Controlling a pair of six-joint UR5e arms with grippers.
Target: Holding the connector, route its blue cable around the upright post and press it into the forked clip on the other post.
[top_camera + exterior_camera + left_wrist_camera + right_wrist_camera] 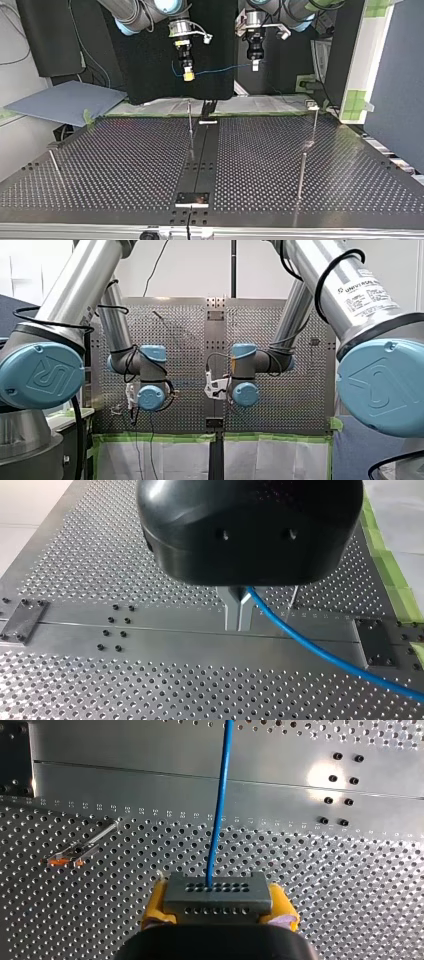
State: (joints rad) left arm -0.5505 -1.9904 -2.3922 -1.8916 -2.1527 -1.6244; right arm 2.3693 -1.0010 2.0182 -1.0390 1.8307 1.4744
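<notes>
Front: left arm (150, 362) and right arm (245, 360) hang on either side of the rail (215, 335). Cable not discernible here.

Top: right gripper (188, 75) and left gripper (255, 64) carry the cable (220, 70) between them, high above the rail's far end. Post (190, 127) stands just beside the rail, well below.

Left wrist: metal fingers (230, 611) pinched on the cable, over the rail.

Right wrist: yellow pads (155, 904) clamp the connector (218, 895).

Risk: the span between grips looks short. Wrapping the post could drag the cable through the fingers or twist the connector askew.

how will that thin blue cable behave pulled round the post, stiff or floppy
Likely flexible yet springy: the thin blue cable leaves my left gripper in a smooth curve. Probably light; it runs to my right gripper with little sag.
</notes>
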